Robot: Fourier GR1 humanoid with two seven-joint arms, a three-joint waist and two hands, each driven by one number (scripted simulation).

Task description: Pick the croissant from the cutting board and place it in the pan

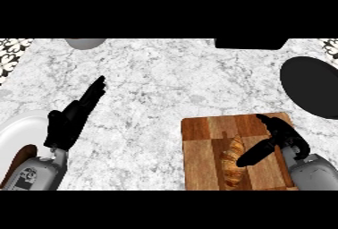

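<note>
Nearest the lower edge, the croissant [232,163] lies lengthwise on the wooden cutting board [198,152], roughly at the board's middle, with its lower end close to the view's bottom. The right hand [280,141] is over the board just beside it: the thumb reaches down toward the pastry's right flank and appears to touch it, while the fingers arch above, spread fairly wide and closed on nothing yet. The step in hand looks like settling the grasp. To do it well, the hand should straddle the croissant across its narrow width, near the thick middle, and only then curl in, so the pastry does not roll or slide along the board.

On the left, the left hand [73,118] rests open on the marbled surface [165,80], fingers straight, next to a white plate [20,129].

Farther off, at the right edge, the dark pan [310,87] waits, well apart from the board; the lift must clear its rim.
</note>
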